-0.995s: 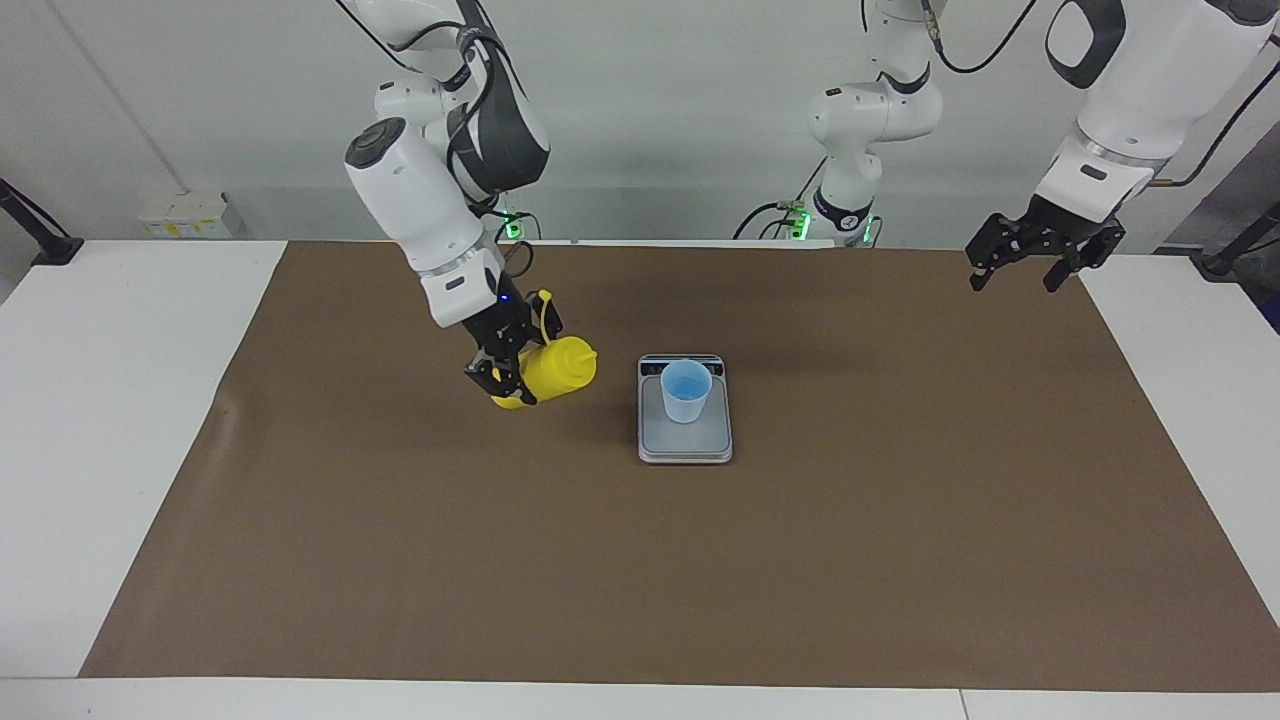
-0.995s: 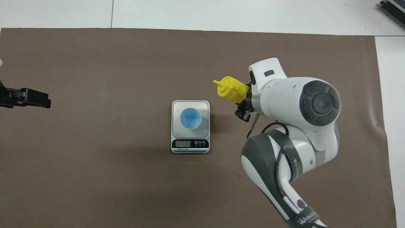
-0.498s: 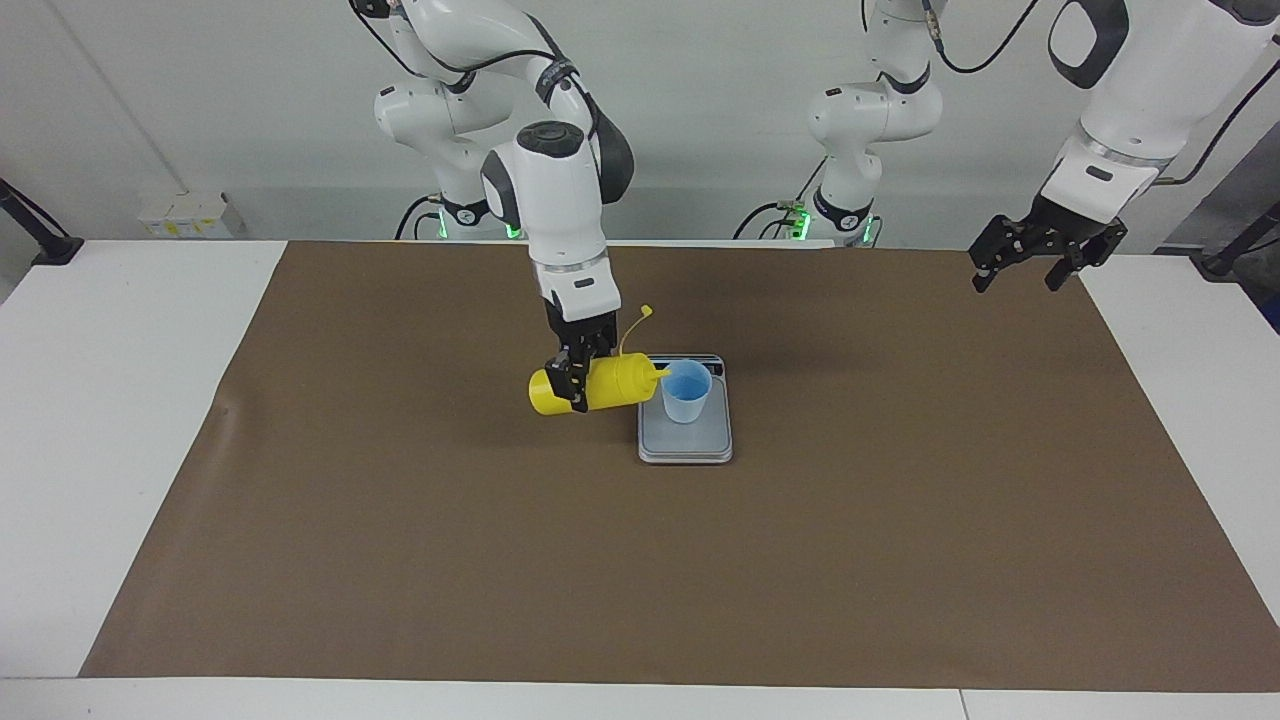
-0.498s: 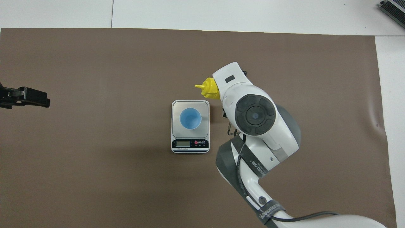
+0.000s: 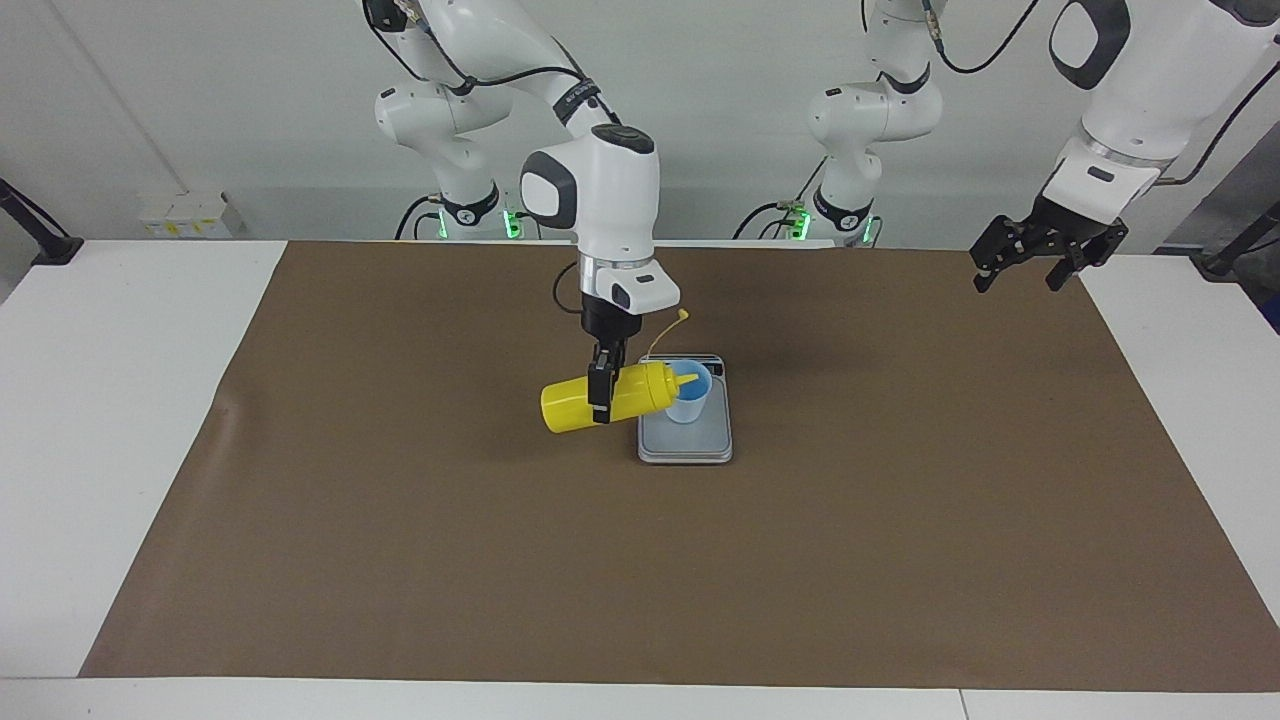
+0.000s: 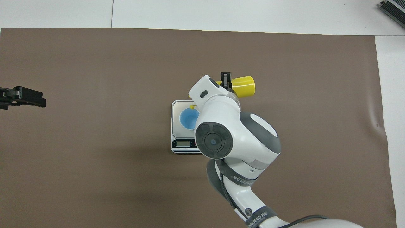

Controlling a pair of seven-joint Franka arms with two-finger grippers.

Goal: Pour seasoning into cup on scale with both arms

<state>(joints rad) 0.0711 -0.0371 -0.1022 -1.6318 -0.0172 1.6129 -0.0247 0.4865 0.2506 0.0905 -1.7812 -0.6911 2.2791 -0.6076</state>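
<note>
Clamped on the bottle [image 5: 600, 396], your right gripper [image 5: 601, 393] grips it across the middle of its body, one black finger [image 5: 600, 398] running down the side that faces the high camera. You see the bottle lying nearly level between the jaws, its flat base sticking out toward the right arm's end of the table and its cone top reaching toward the cup [image 5: 689, 397].

Working down from the biggest thing: your brown mat [image 5: 900, 520] covers most of the white table [image 5: 140, 400]. The right arm [image 5: 605, 200] reaches in over the middle of the mat, and from overhead its wrist hides most of the bottle, so you see only the base [image 6: 245, 86] and a finger [image 6: 225, 79] over it. Your left arm [image 5: 1120, 110] waits at its own end, with the left gripper [image 5: 1040, 262] hanging open and empty over the mat's edge there.

The scale [image 5: 686, 440] sits flat at the middle of the mat, its display strip [image 6: 183, 143] on the edge nearer the robots. The cup stands upright on the scale's plate. You find the bottle's nozzle [image 5: 686, 381] beside the cup, not yet over its mouth; you cannot tell whether anything is coming out. The cap strap [image 5: 668, 330] arcs up from the bottle's neck, clear of the cup.
</note>
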